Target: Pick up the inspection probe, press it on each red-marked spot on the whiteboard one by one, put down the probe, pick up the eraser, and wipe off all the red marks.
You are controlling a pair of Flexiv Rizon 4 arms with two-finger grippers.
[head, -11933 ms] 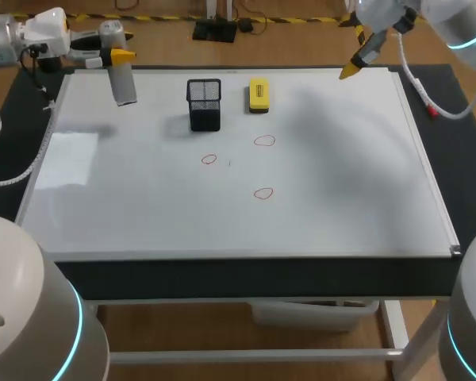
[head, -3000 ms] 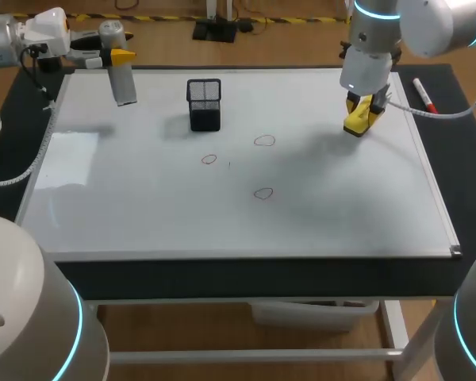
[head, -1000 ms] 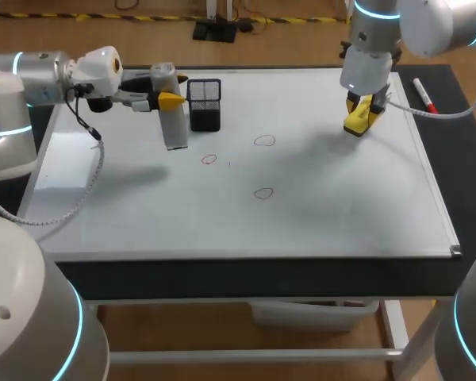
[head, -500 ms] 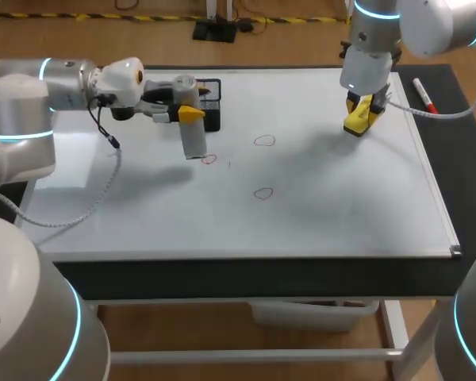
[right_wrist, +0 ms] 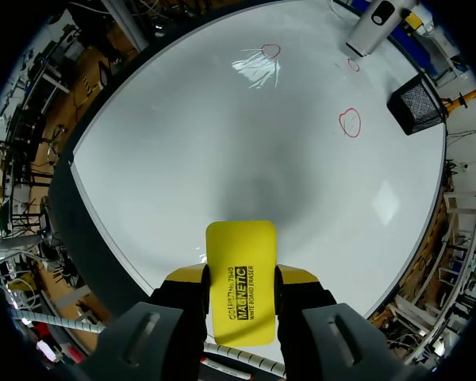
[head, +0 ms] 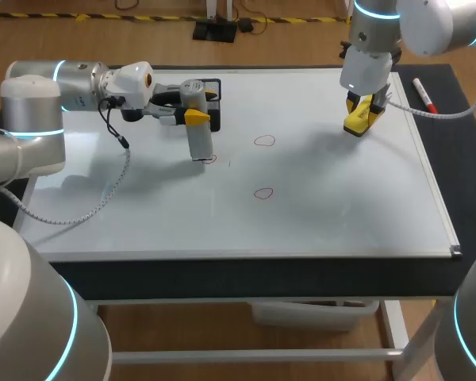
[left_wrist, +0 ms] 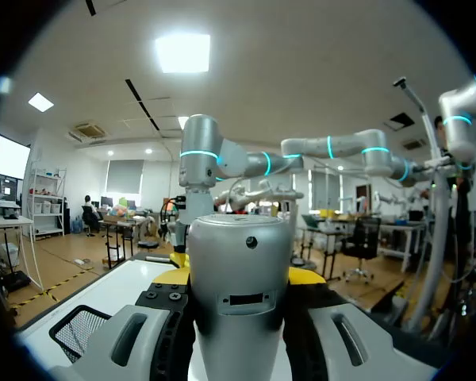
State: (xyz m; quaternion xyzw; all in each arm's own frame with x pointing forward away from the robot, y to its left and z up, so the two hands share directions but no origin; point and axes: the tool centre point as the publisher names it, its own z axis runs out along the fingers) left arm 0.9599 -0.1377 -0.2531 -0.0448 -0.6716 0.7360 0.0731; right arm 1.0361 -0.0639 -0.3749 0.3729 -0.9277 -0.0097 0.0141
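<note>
While left gripper [head: 192, 112] is pinching the inspection probe [head: 198, 141], it should be pressing straight down, centred on the red circle [head: 210, 158] at its tip; right gripper [head: 359, 109] is clamping the eraser [head: 355, 123].

The left arm [head: 32, 119] and right arm [head: 452, 20] are wearing rounded silver-grey shells, cyan rings glowing at the joints. A white coiled cable [head: 103, 205] is trailing from the left arm; small screws are dotting the left gripper [left_wrist: 239, 274]'s black fingers.

- Inspection probe [head: 197, 135]: silver-grey, plain.
- Eraser [head: 357, 119]: bright yellow, with black print on its face.
- Whiteboard [head: 341, 206]: glossy white.
- Ring marks [head: 264, 141]: three, thin red outlines.
- Mesh holder [head: 216, 111]: black, grid pattern.
- Marker [head: 424, 94], at 3 o'clock of eraser: white barrel, red end.
</note>
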